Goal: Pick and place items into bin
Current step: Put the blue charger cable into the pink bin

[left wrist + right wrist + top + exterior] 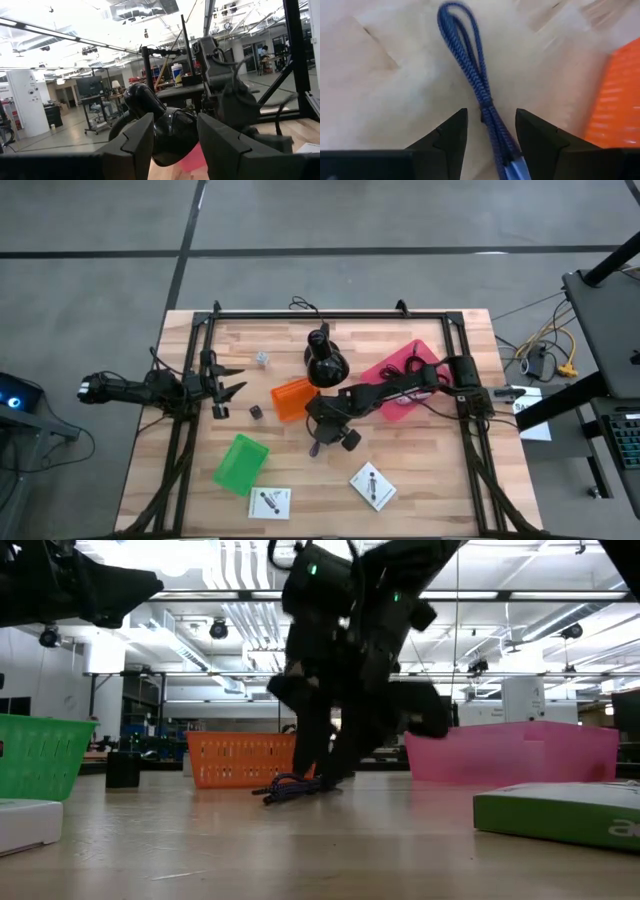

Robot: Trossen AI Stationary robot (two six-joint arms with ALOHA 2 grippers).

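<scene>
A purple braided cord (pixel 470 60), folded into a bundle, lies flat on the wooden table (pixel 430 470) beside the orange bin (pixel 292 398). My right gripper (pixel 491 117) slants down over it, open, with one finger on either side of the cord's bound end and a gap to each. In the low view the cord (pixel 292 787) rests on the table under the dark gripper (pixel 322 765). My left gripper (pixel 228 378) waits open at the table's left side, holding nothing. Two white cards (pixel 270 502) (pixel 372 487) lie near the front edge.
A green bin (pixel 240 463) lies at the front left and a pink bin (pixel 405 375) under my right arm. The black cone-shaped stand (pixel 325 360) stands at the back centre. A small dark cube (pixel 256 412) and a silvery bit (pixel 262 358) lie left of centre.
</scene>
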